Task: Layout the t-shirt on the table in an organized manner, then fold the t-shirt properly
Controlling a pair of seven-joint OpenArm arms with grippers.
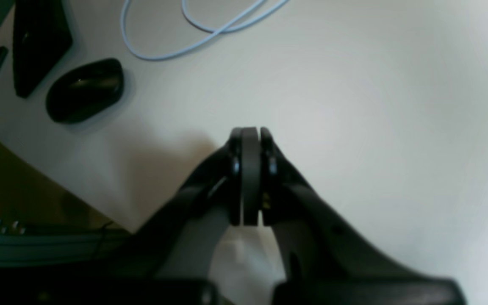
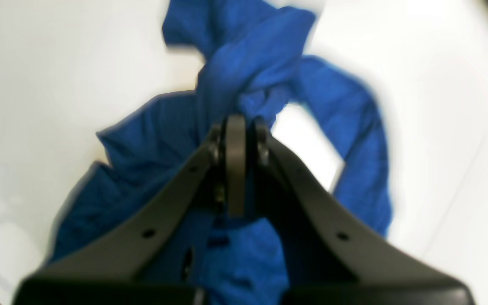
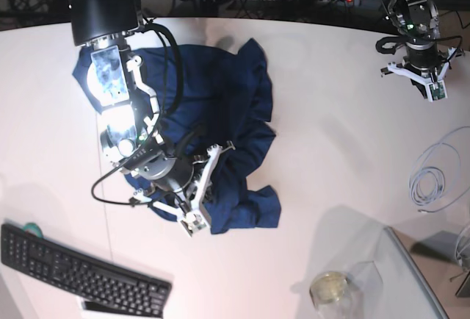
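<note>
While the t-shirt (image 3: 220, 120) lies bunched up and wrinkled on the white table (image 3: 330, 150), the right gripper (image 2: 240, 123) has its jaws pinched onto a twisted fold of the blue fabric near the shirt's lower edge. The left gripper (image 1: 250, 133) is clamped together on nothing, hanging over bare tabletop near a black mouse (image 1: 85, 90) and a pale cable (image 1: 201, 31).

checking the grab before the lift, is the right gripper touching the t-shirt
Touching. In the right wrist view the right gripper has its jaws shut on a bunched fold of the t-shirt, cloth pinched at the tips.
</note>
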